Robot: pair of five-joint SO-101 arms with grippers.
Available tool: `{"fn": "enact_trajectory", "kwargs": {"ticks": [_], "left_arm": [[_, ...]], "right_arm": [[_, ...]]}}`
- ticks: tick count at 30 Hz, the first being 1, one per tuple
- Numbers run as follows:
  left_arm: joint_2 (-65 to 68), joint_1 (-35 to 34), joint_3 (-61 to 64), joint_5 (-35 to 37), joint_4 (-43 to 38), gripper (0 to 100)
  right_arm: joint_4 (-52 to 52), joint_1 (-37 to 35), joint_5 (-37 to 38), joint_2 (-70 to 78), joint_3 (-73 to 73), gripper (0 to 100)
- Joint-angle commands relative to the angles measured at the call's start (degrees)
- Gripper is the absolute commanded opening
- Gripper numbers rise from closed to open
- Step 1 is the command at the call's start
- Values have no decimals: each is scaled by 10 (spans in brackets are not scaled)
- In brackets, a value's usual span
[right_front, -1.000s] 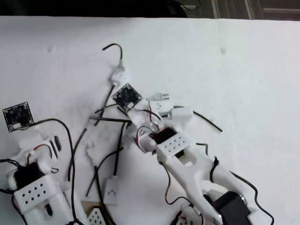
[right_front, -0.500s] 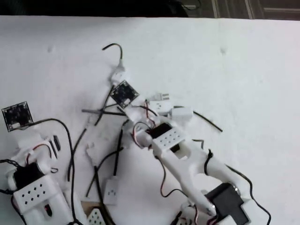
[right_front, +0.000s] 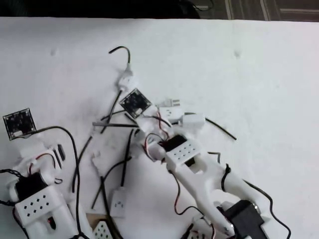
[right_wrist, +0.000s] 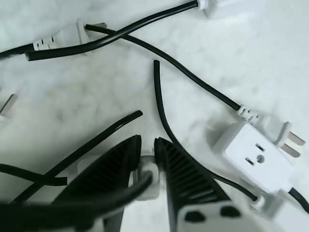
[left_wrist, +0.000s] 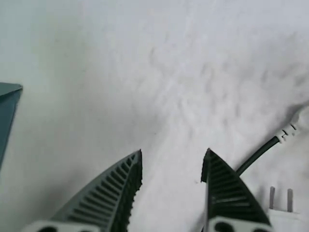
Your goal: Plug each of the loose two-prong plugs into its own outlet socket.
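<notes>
Here, right gripper (right_wrist: 147, 140) pinching plug (right_wrist: 146, 167) — cables (right_wrist: 157, 96) beside

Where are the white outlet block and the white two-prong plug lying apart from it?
white plastic outlet block (right_wrist: 258, 155): right wrist view, socket face.
white two-prong plug with black cord (right_wrist: 65, 35): right wrist view, plug body.

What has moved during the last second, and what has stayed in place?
The right arm swung a little toward the far left, then came back to about where it started. The right gripper kept its hold on a white plug, and the straight black cable beside it shifted out and back with it. The left arm, the open left gripper and the loose socket stayed put.
</notes>
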Motion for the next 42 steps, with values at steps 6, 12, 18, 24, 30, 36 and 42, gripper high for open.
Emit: {"fn": "enact_trajectory", "kwargs": {"ticks": [6, 12, 18, 24, 30, 36, 42], "left_arm": [[-7, -6, -3, -4, -9, 211], [-7, -6, -3, -4, -9, 211], [-7, -6, -3, -4, -9, 211], [-7, -6, -3, -4, -9, 211], [-7, -6, -3, -4, -9, 211], [-7, -6, -3, -4, -9, 211], [-7, -6, -3, -4, -9, 211]], "right_arm": [[-2, 33, -89, -7, 12, 17], [-26, 33, -107, -6, 20, 17], [-183, 6, -107, -6, 106, 17], [-170, 8, -102, -11, 114, 16], [-166, 12, -102, -11, 114, 16], [-169, 8, -106, -41, 117, 16], [-171, 6, -107, -52, 130, 16]]}}
